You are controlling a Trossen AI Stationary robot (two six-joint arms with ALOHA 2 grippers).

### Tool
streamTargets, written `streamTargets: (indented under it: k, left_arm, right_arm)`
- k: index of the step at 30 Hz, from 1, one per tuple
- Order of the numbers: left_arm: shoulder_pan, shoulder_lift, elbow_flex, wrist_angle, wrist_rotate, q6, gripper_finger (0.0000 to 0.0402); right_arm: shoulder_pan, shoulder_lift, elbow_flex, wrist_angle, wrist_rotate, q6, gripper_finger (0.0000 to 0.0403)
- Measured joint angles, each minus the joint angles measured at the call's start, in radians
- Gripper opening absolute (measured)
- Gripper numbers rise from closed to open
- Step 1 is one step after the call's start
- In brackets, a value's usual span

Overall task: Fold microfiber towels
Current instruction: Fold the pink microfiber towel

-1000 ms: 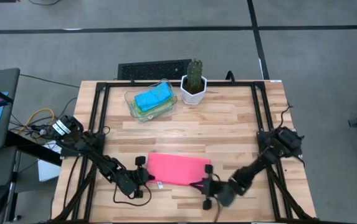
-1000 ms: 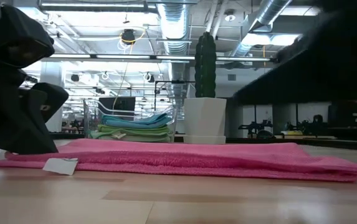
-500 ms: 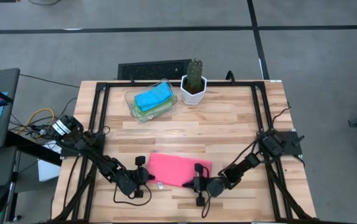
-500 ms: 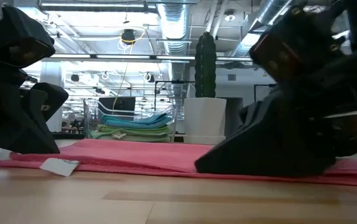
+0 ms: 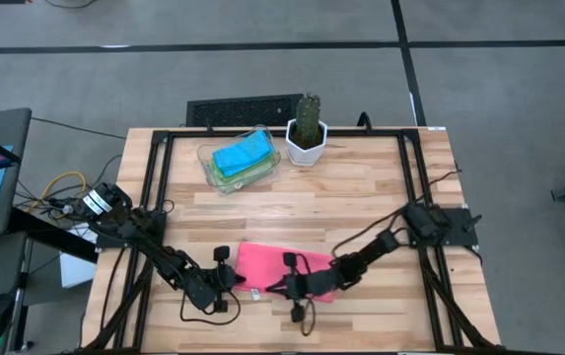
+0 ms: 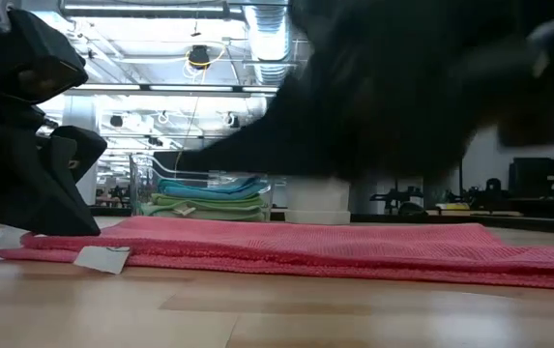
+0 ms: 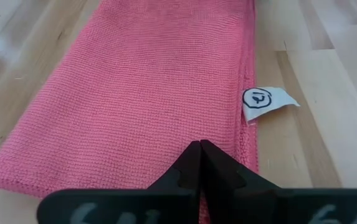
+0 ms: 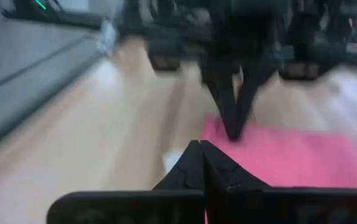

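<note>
Now we log the right gripper (image 5: 289, 287) carried leftward over the pink towel (image 5: 262, 264) from its right end, jaws closed, that end still lying flat; whether cloth is pinched, we cannot tell. Left gripper (image 5: 228, 279) sits closed on the left edge. We judge the fold underway; folded towels (image 5: 242, 156) wait in the tray (image 5: 209, 152).

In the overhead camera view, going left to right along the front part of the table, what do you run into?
Left gripper, shut at the pink towel's left edge → pink towel → right gripper, shut over the towel.
</note>
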Motion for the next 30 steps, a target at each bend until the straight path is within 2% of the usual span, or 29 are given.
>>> streamTargets:
  k: [4, 8, 12, 19, 24, 30]
  left_arm:
    - [0.000, 0.000, 0.000, 0.001, 0.000, 0.000, 0.0000]
    - [0.000, 0.000, 0.000, 0.005, -0.001, 0.012, 0.0000]
    - [-0.001, -0.034, 0.002, 0.004, -0.052, 0.017, 0.0000]
    - [-0.024, -0.104, 0.008, 0.036, -0.132, 0.019, 0.0000]
    - [-0.051, 0.019, 0.009, 0.111, -0.183, 0.005, 0.0000]
    - [-0.069, 0.230, 0.010, 0.362, -0.173, -0.051, 0.0000]
  right_arm:
    - [-0.026, 0.098, 0.046, 0.004, -0.052, 0.058, 0.0020]
    - [-0.027, 0.150, 0.074, 0.020, -0.106, 0.120, 0.0015]
    - [-0.033, 0.149, 0.070, 0.020, -0.128, 0.141, 0.0008]
    - [-0.033, 0.149, 0.070, 0.013, -0.127, 0.144, 0.0023]
    - [-0.033, 0.148, 0.070, 0.011, -0.126, 0.134, 0.0010]
    - [-0.033, 0.146, 0.070, 0.014, -0.125, 0.132, 0.0021]
